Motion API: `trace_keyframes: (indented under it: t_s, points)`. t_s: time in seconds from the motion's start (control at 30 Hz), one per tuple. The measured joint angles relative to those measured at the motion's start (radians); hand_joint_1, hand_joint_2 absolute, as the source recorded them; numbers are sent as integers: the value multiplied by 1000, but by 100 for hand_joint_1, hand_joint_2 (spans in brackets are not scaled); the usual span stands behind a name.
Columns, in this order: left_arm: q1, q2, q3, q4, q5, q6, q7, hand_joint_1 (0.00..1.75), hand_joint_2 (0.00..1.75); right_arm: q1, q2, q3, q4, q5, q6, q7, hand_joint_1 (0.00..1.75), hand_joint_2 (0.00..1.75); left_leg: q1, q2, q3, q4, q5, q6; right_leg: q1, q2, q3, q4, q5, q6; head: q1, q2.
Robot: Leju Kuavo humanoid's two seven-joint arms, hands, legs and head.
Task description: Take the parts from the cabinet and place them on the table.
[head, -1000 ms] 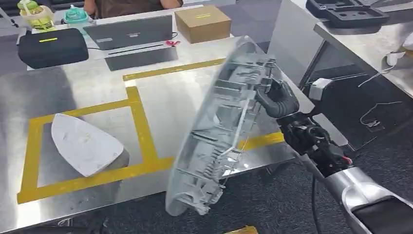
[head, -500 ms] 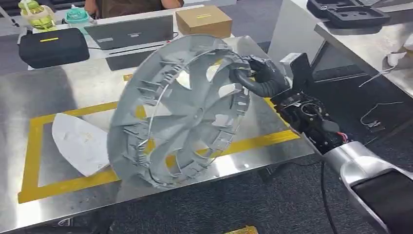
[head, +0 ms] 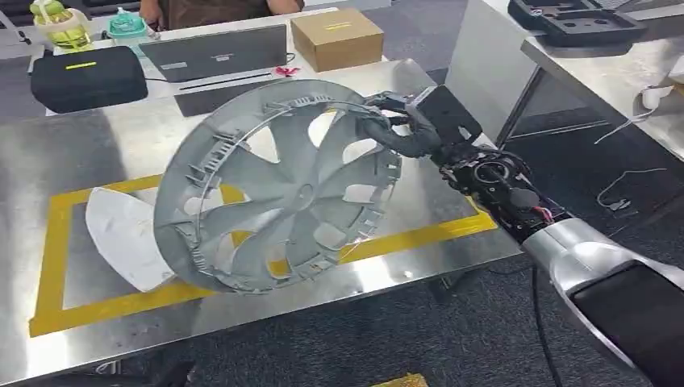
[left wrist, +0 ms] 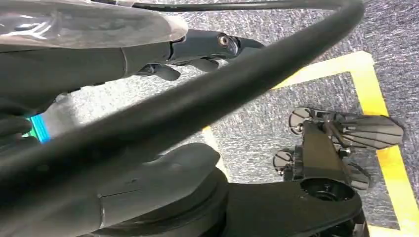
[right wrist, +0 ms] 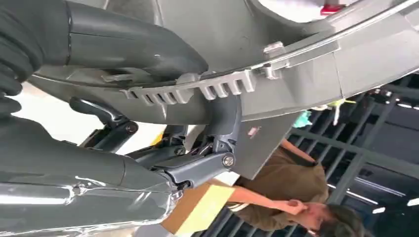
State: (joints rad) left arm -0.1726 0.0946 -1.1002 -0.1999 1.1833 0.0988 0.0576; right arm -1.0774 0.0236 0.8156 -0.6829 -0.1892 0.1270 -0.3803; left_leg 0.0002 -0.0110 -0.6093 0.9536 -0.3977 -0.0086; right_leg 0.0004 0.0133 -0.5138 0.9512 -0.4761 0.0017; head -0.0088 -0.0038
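1. Gripping the rim of the grey wheel cover (head: 278,193), the right robot hand (head: 399,129) is closing its dark fingers (right wrist: 128,47) over the upper edge, with the ribbed clip strip of the rim pressed against them in the right wrist view.

2. Hanging from that one hold, the wheel cover is tilting above the steel tabletop (head: 105,145), its spokes facing the head camera and its lower edge hovering over the yellow tape frame (head: 56,258).

3. Comparing with a second ago, the wheel cover is turning from nearly edge-on to broad-face and swinging leftward over the tabletop, with the arm reaching further in; this suggests the carry is ending and the set-down is next.

4. Lying inside the tape frame, a white flat part (head: 121,234) is partly covered from view by the wheel cover's lower left edge.

5. Looking at what is unclear: whether the wheel cover's lower rim is touching the tabletop is hard to judge. The left robot hand's state cannot be told, since the left wrist view is showing dark robot parts and carpet. A person (right wrist: 286,197) is sitting beyond the tabletop, cut off at the frame edge.
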Motion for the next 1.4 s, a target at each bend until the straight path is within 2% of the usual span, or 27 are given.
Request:
trace_keyframes:
  t_s: [0.6, 1.1, 1.13, 1.17, 1.2, 1.23, 1.27, 1.4]
  points:
    - [0, -2, -5, 0, 0, 0, 0, 0, 175, -8, 7, 56, 51, 1, -2, 0, 175, 175, 0, 0, 1, 0, 0, 0, 0, 0, 0, 0, 0, 0, 1, 0]
    - [0, -3, -5, 0, 0, 0, 0, 0, 175, -12, 8, 60, 63, 1, -2, 0, 175, 175, 0, 0, 1, 0, 0, 0, 0, 0, 1, 0, 0, 0, 0, 0]
    - [0, -3, -5, 0, 1, 0, 0, 0, 175, -13, 8, 60, 64, 9, -8, 7, 175, 175, 0, 0, 1, 0, 0, 0, 0, 0, 1, 0, 0, 0, 1, 0]
    - [4, -3, -5, 0, 7, 0, -8, 0, 175, -26, 7, 61, 69, 48, -41, 52, 175, 175, 0, 1, 1, 0, 0, 0, 0, 1, 0, 0, 0, 0, 3, 0]
    - [10, -3, -5, 0, 16, 0, -22, 0, 175, -52, 4, 67, 90, 127, -106, 133, 175, 175, -1, 2, 1, 0, 0, 0, -1, 3, -1, 0, 0, 0, 4, 0]
    - [14, -3, -5, 0, 21, 0, -33, 0, 175, -82, 4, 73, 108, 181, -157, 231, 175, 175, 0, 2, 1, 0, 0, 0, -1, 3, -1, 0, 1, 0, -4, 0]
    - [18, -5, -5, 0, 23, 0, -40, 0, 175, -116, -1, 79, 122, 204, -175, 268, 175, 175, 0, 1, 1, 0, 0, 0, 0, 2, 0, 0, 0, 0, -8, 0]
    - [44, -8, -5, 0, 27, 0, -49, 0, 175, -198, -20, 90, 178, 219, -189, 277, 175, 175, 3, -4, 1, 0, 1, 1, -1, -3, 1, 0, 0, 0, 0, 0]
